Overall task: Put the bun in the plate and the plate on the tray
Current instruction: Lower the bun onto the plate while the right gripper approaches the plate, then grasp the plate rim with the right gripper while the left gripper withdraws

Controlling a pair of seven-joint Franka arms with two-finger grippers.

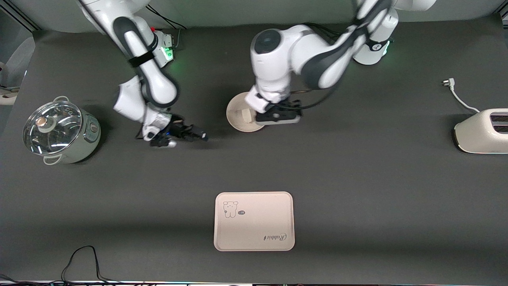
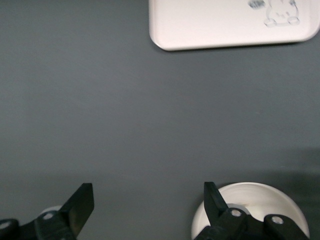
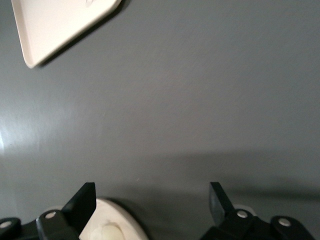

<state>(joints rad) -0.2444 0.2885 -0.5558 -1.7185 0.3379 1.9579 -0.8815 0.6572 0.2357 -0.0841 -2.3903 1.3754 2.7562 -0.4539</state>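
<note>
The left claw [image 1: 278, 115] hangs well above the plate [image 1: 238, 115], fingers spread and empty — the bun [image 1: 247, 116] already lies in the plate, right beneath it. The right claw [image 1: 186, 134] waits over bare surface [image 1: 357, 178] beside the plate, fingers likewise apart, holding nothing. The tray [image 1: 254, 221] lies well apart from both claws, toward the front camera — the right claw is nearer the plate's rim, so the lift looks to be its job.

cream plate [image 1: 238, 113], bear-printed beige tray [image 1: 254, 232]
</note>
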